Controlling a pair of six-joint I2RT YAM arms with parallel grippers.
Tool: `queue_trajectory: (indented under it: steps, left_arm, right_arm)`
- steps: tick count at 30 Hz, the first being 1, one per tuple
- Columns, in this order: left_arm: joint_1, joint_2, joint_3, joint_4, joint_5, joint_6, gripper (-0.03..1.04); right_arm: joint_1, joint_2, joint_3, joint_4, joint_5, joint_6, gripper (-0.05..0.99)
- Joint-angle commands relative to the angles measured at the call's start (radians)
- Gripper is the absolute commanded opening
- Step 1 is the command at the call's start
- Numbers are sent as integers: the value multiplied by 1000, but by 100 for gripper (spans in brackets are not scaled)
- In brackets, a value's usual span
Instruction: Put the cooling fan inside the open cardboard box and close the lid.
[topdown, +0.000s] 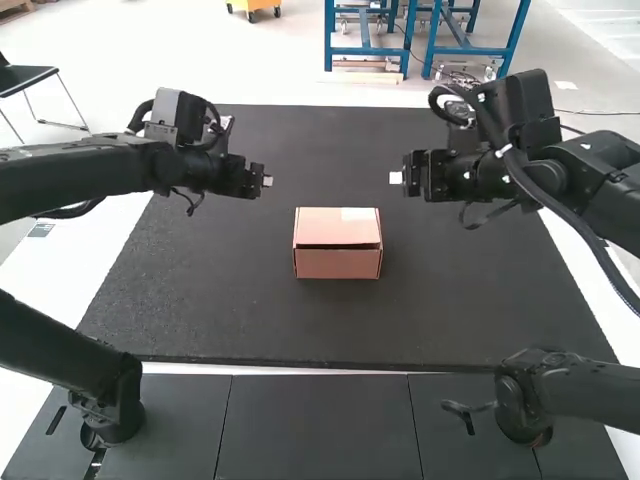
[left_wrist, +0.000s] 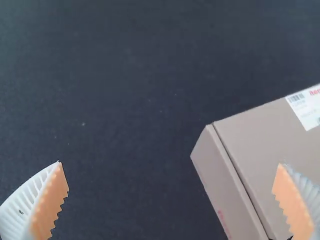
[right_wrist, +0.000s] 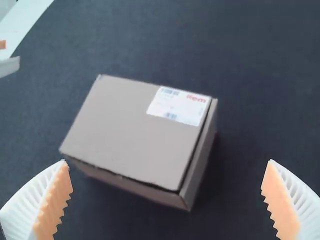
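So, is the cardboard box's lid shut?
Shut: the lid lies flat on the cardboard box, with no flap standing up.

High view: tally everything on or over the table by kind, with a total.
cardboard box: 1, lid shut
label: 1, on the box's lid
mat: 1, black, under the box
grippers: 2, left gripper and right gripper, both open, above the mat
Total: 5
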Motion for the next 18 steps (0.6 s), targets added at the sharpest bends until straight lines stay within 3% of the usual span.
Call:
queue_trajectory:
  steps: [1, 7, 12, 14, 18]
  left_arm:
    - [30, -88, -49, 27, 1, 17, 96]
    - [59, -229, -184, 94, -20, 19, 96]
    - [90, -398, -328, 237, -29, 57, 96]
    - [113, -461, -393, 307, 12, 66, 96]
    - [159, -569, -496, 404, 35, 63, 96]
  right_arm:
    - [-54, -30, 11, 19, 25, -21, 90]
    - [-164, -82, -67, 120, 13, -87, 91]
    - [-252, -196, -213, 270, -21, -130, 91]
    - [-278, -229, -267, 320, -27, -137, 91]
    - [-315, -271, -350, 407, -23, -139, 91]
